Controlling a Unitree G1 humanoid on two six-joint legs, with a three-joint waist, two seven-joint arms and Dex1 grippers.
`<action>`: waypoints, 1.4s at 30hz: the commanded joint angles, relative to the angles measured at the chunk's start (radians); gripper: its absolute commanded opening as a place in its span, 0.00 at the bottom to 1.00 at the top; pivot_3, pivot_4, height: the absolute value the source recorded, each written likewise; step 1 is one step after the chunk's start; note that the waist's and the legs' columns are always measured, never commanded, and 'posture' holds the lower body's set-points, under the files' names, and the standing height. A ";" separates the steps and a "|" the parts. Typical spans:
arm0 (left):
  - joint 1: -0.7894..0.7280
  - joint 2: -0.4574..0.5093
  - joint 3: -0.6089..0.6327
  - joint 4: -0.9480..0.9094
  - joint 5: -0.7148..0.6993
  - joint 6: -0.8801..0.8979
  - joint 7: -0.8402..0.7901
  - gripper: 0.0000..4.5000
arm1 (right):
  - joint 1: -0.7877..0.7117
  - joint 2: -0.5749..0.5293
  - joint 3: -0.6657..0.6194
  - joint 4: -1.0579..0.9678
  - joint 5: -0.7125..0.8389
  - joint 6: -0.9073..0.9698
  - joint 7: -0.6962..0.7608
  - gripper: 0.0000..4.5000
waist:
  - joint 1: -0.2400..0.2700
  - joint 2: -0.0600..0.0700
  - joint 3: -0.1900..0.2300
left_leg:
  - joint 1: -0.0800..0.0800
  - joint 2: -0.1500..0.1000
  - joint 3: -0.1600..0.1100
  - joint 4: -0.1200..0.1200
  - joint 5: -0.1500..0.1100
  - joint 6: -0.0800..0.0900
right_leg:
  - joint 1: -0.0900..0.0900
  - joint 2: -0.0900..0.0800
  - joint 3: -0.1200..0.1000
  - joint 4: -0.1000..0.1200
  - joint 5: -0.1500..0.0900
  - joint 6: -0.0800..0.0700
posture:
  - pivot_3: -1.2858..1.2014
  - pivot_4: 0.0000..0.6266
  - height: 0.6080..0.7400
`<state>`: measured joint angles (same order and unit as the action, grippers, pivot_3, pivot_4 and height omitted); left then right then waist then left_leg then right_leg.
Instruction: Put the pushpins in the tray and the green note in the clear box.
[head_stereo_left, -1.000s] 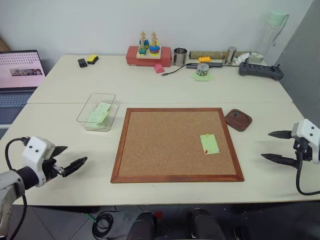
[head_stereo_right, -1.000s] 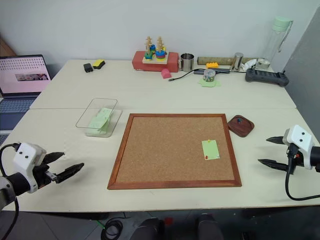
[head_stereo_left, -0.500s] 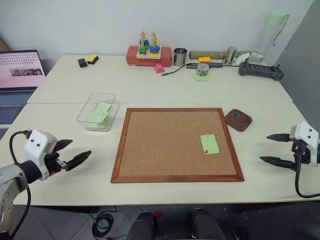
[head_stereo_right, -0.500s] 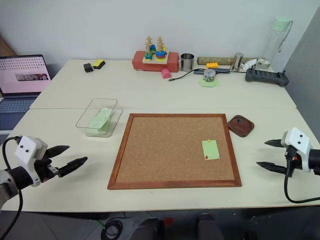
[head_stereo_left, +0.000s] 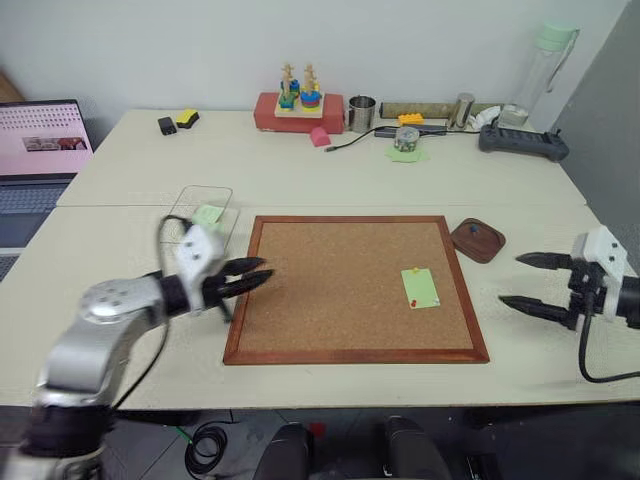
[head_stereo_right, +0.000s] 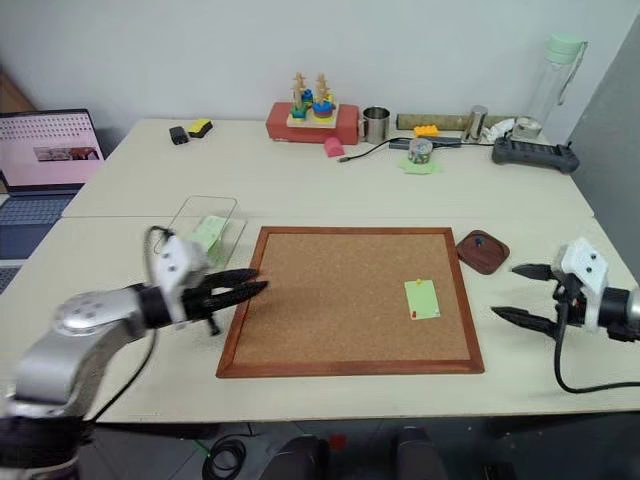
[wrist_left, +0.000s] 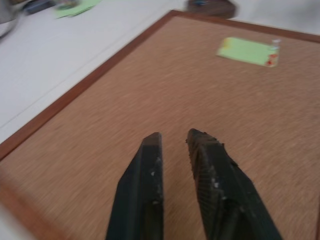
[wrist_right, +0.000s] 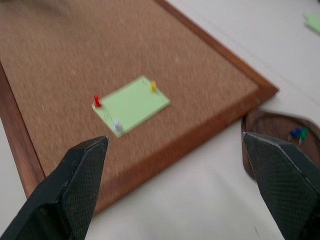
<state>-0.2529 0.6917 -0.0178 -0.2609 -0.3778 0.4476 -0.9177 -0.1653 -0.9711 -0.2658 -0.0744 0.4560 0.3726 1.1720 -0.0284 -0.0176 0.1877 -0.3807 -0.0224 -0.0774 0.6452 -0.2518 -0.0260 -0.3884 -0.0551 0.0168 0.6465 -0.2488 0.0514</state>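
You see corkboard (head_stereo_left: 355, 288) centre | laptop (head_stereo_left: 38, 150) far left | stacking toy (head_stereo_left: 297, 100), metal cup (head_stereo_left: 361, 113), bottle (head_stereo_left: 548, 62) along back edge

Silver arms, white wrist housings, black cables, ridged black-fingered grippers.

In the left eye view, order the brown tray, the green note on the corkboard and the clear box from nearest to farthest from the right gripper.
From the right gripper:
1. Tray, just off the corkboard's right edge, nearest.
2. Green note, pinned on the corkboard's right part, only slightly farther.
3. Clear box, beyond the corkboard's left edge, clearly farthest.
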 joint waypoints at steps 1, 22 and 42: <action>-0.057 -0.078 -0.111 0.049 0.067 -0.052 0.017 0.01 | -0.039 0.025 0.024 -0.075 0.035 0.048 -0.032 1.00 | 0.000 0.000 0.000 | 0.000 0.000 0.000 0.000 0.000 0.000 | 0.000 0.000 0.000 0.000 0.000 0.000 | 0.52 0.24 1.00; -0.151 -0.336 -0.248 0.442 0.219 -0.282 0.037 0.00 | -0.377 0.306 0.383 0.328 -0.256 -0.182 -0.110 1.00 | 0.002 0.000 0.000 | -0.001 -0.001 -0.001 0.001 0.000 0.000 | -0.001 0.000 -0.001 0.001 0.001 0.000 | 0.52 0.24 1.00; -0.141 -0.336 -0.249 0.432 0.238 -0.274 0.029 0.00 | -0.437 0.373 0.394 0.538 -0.313 -0.300 -0.067 0.37 | 0.000 0.001 -0.001 | 0.000 -0.001 -0.001 0.001 0.000 0.000 | 0.000 0.000 -0.001 0.002 0.001 0.000 | 0.52 0.24 1.00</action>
<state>-0.4043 0.3571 -0.2583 0.1708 -0.1525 0.1687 -0.8857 -0.5771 -0.6029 0.1407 0.4660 0.1398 0.0901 1.0932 -0.0279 -0.0166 0.1868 -0.3806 -0.0236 -0.0785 0.6458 -0.2516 -0.0260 -0.3888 -0.0551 0.0157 0.6481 -0.2480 0.0518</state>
